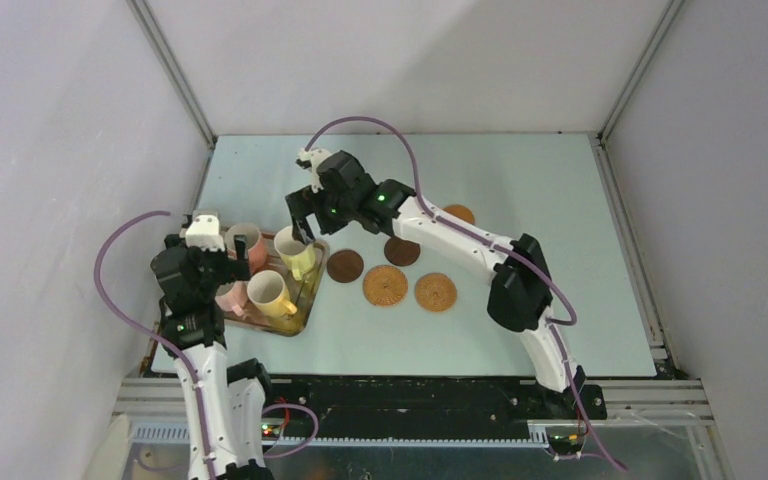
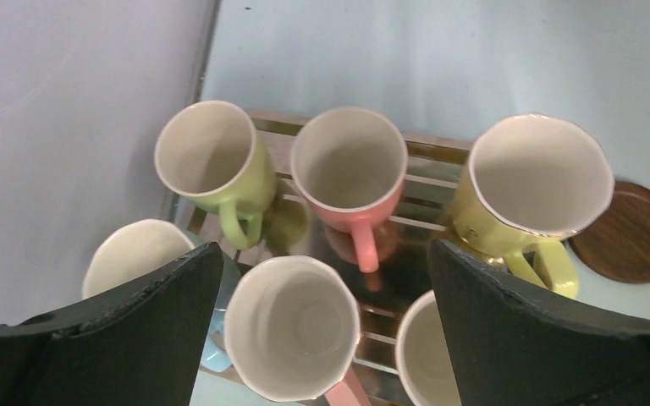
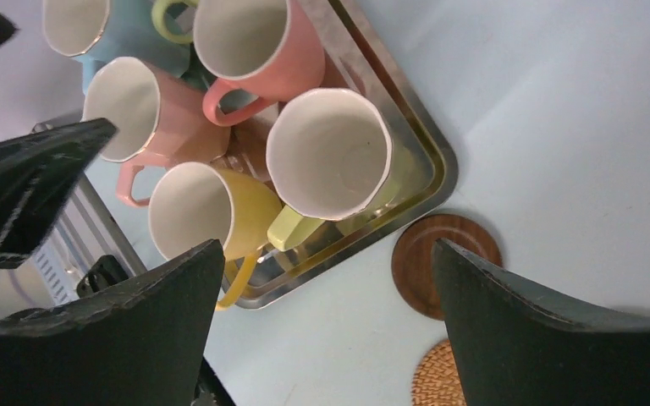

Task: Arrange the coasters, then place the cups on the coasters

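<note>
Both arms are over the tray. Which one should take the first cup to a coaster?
Right gripper: its open jaws hang above the yellow-green cup at the tray edge nearest the coasters. The left gripper hovers farther from them.

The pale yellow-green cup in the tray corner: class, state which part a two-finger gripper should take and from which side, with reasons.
Likely the rim, from above, pinching inside and out the wall that faces the tray edge. The pale yellow-green cup stands upright, mouth open, and its handle points at the crowding yellow cup.

Six upright cups [image 2: 349, 169] clustered; perhaps five coasters [image 1: 385, 286] alongside.
</note>
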Robot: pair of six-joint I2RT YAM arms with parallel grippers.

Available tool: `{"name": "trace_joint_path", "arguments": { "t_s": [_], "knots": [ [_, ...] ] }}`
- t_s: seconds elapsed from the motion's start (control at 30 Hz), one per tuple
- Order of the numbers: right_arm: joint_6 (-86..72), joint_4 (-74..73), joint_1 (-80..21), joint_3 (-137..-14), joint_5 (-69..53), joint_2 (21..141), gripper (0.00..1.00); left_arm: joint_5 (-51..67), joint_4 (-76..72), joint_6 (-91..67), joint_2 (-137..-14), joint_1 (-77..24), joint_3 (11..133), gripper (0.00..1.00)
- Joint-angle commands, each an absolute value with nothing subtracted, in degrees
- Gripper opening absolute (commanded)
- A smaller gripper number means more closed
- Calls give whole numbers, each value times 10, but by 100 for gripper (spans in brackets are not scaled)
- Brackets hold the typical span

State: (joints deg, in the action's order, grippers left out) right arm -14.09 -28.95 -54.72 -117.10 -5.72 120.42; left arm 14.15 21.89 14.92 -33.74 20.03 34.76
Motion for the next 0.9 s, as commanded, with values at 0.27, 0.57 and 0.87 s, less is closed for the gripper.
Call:
{"name": "trace_joint_path", "arguments": {
  "t_s": [0.27,0.57,0.87],
  "knots": [
    [-190,-387,-575,-1239,-41,1269,97,131,154,104,-284,236,330,98],
    [-61,-275,-538,-1010,-84,1114,98,159,161,107,-281,236,330,98],
    [20,-170,-503,-886,42,1108,100,163,160,105,-278,237,330,98]
  ]
}}
